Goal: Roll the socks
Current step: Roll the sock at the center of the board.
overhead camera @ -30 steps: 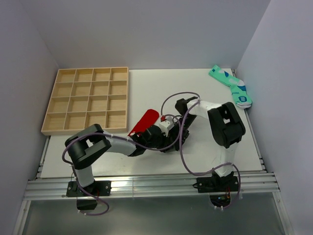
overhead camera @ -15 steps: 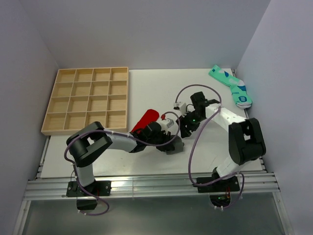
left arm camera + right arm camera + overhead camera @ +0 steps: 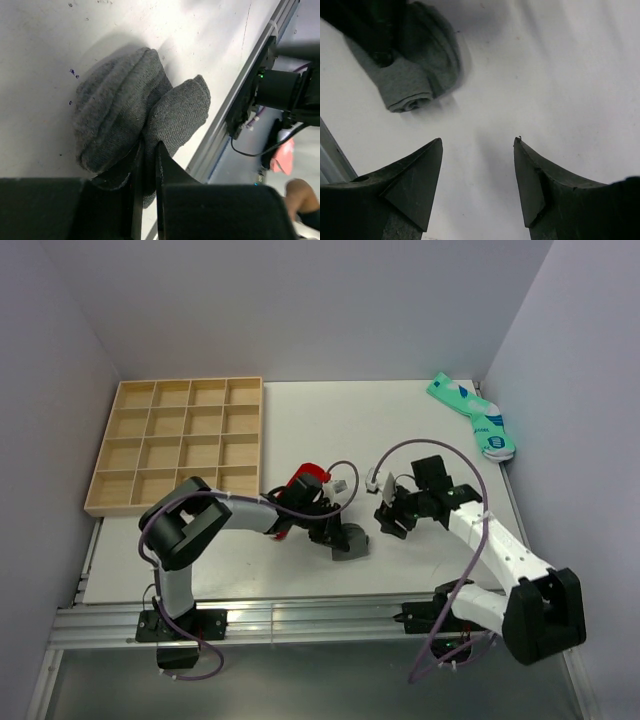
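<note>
Near the surface's (image 3: 320,420) front edge, left gripper (image 3: 147,150) clamps the grey sock (image 3: 120,115), seemingly to hold its roll; right gripper (image 3: 477,165) hangs apart, empty.

The dark grey sock (image 3: 120,107) lies bunched at frame centre on the white table (image 3: 45,45). The left gripper (image 3: 148,150) pinches its lower fold.

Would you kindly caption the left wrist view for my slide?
Left tool pinching the bunched grey sock on the white table.
</note>
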Motion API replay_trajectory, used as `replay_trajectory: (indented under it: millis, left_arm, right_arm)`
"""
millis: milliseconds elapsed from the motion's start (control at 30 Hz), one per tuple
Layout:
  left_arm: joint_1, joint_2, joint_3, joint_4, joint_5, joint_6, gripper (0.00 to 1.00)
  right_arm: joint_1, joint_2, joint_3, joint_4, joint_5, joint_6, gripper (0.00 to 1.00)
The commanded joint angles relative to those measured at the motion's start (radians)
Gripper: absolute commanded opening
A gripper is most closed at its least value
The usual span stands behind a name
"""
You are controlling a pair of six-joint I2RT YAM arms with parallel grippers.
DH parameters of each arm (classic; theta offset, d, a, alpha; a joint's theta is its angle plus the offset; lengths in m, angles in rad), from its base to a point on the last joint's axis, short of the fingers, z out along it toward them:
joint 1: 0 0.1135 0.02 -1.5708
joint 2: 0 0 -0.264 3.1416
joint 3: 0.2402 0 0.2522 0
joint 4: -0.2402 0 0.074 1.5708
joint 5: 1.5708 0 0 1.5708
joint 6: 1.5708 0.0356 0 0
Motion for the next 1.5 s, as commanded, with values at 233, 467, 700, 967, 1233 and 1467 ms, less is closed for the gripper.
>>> replay_trajectory:
  millis: [233,467,700,967,1233,1467]
  left_arm:
    - [0.054,0.107,0.139,-0.225,0.146,-0.042,0.00]
    - [0.066,0.133,0.157,-0.237,0.167,-0.054,0.00]
    - [0.065,0.147,0.151,-0.210,0.187,-0.068,0.00]
    - [0.066,0.158,0.146,-0.185,0.198,-0.073,0.00]
    - [0.078,0.141,0.120,-0.104,0.189,-0.134,0.02]
    - [0.077,0.107,0.087,-0.053,0.114,-0.181,0.20]
  right_arm:
    - [0.298,-0.189,-0.149,0.103,0.060,-0.101,0.63]
    - [0.399,-0.154,-0.203,0.178,0.086,-0.132,0.64]
    - [0.430,-0.095,-0.216,0.241,0.106,-0.137,0.63]
    - [0.476,-0.055,-0.227,0.279,0.135,-0.121,0.63]
    - [0.484,0.043,-0.218,0.319,0.147,-0.091,0.51]
    - [0.482,0.083,-0.204,0.325,0.143,-0.037,0.32]
